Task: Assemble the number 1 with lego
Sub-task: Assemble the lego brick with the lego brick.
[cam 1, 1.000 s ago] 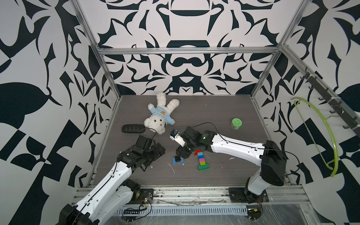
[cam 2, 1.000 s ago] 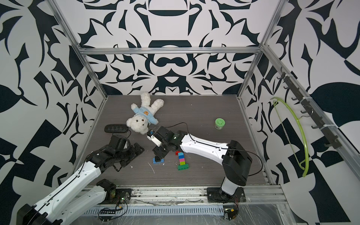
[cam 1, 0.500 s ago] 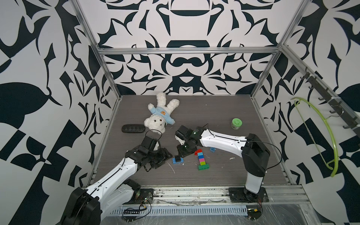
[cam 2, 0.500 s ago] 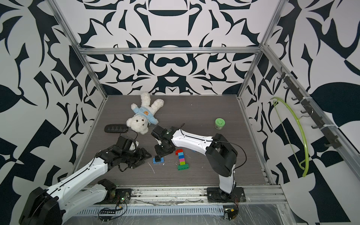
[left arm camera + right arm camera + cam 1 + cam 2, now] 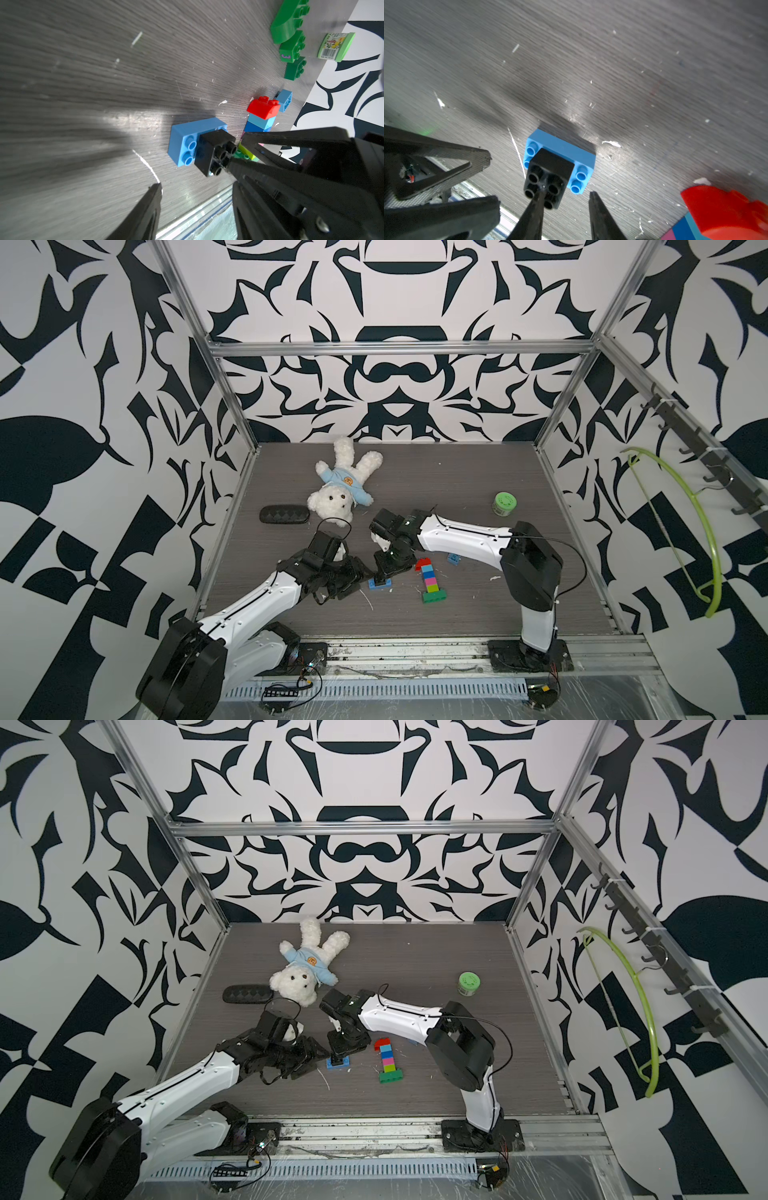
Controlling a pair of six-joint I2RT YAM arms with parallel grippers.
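Note:
A small black lego brick sits on a blue lego brick, left of a flat lego column with a red top and green base. My right gripper hangs over the pair, open. One fingertip rests on the black brick's studs and the other stands beside it. My left gripper is open and empty, just short of the black brick. In both top views the two grippers meet over the blue brick.
A loose light-blue brick lies by the column's red top. Three green bricks lie near the green-lidded jar. A teddy bear and a black case lie at the back left. A green hanger hangs on the right wall.
My left gripper has moved right up to the blue brick and its jaws have narrowed. My right gripper has come down onto the black brick, and its arm has folded closer in.

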